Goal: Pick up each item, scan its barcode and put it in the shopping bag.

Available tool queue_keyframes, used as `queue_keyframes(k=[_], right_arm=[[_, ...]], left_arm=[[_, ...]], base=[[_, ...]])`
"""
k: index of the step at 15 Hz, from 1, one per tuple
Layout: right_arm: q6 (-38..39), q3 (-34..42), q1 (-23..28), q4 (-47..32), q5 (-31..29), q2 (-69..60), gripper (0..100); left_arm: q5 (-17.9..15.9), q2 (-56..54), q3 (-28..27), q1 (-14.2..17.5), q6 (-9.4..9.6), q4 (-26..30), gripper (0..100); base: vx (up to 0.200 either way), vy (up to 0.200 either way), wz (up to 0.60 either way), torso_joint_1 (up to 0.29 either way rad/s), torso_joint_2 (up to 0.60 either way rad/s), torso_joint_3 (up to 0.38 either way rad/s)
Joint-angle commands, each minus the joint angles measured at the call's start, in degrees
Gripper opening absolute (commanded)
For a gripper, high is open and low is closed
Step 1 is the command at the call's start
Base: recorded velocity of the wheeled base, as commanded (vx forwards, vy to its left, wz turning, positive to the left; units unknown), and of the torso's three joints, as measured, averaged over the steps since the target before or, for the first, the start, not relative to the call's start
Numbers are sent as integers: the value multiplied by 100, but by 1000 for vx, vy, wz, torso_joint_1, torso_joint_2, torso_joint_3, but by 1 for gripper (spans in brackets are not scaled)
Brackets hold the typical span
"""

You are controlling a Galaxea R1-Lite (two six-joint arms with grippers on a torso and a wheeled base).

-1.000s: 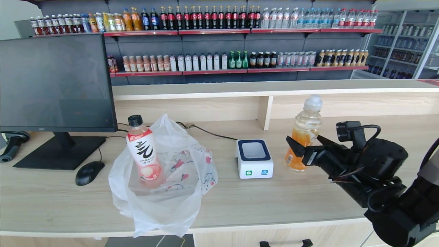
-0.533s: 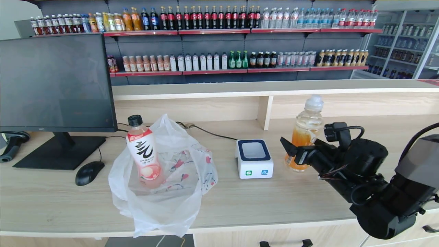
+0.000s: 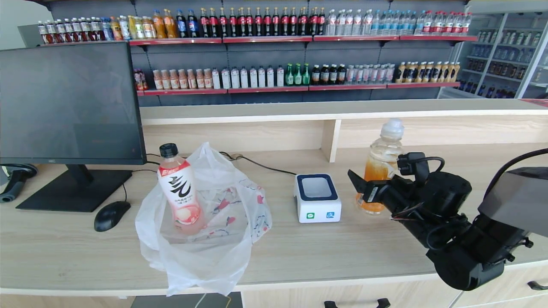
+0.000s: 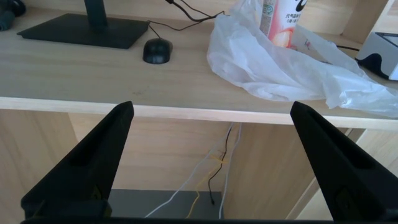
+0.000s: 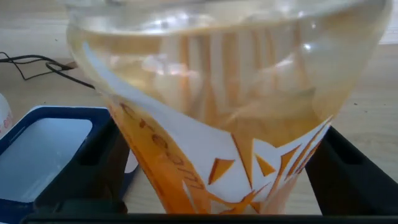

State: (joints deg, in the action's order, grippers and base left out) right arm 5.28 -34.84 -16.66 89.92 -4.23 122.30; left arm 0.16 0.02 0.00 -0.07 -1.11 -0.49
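Observation:
An orange juice bottle [image 3: 382,164] with a white cap stands on the wooden counter, right of the white barcode scanner [image 3: 317,197]. My right gripper [image 3: 376,185] is open, its fingers on either side of the bottle's lower body; up close the bottle [image 5: 217,124] sits between the dark fingers [image 5: 93,168], with the scanner [image 5: 37,155] beside it. A pink drink bottle [image 3: 179,190] stands upright inside the white shopping bag [image 3: 222,222]. My left gripper [image 4: 211,112] is open just off the counter's front edge, facing the bag [image 4: 280,68].
A monitor [image 3: 68,107] on its stand, a black mouse [image 3: 111,215] and a hand-held scanner [image 3: 15,177] occupy the counter's left. A cable runs behind the bag. A raised ledge with a divider [image 3: 329,139] borders the back.
My right arm has moved left and forward, bringing its fingers further around the orange juice bottle. The bottle, bag and scanner have stayed put.

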Motion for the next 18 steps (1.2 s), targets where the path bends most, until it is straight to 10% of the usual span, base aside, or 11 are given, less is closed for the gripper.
queue_keyframes(k=[1,18], right_arm=[[-1,-14,23,8,1,-13,0],[17,-234,58,8,-8,-584,0]], left_arm=[[2,-2,0,-1,-3,-4,100],[2,-2,0,-1,5,-4,100]], base=[[0,0,0,0,0,0],[0,0,0,0,0,0]])
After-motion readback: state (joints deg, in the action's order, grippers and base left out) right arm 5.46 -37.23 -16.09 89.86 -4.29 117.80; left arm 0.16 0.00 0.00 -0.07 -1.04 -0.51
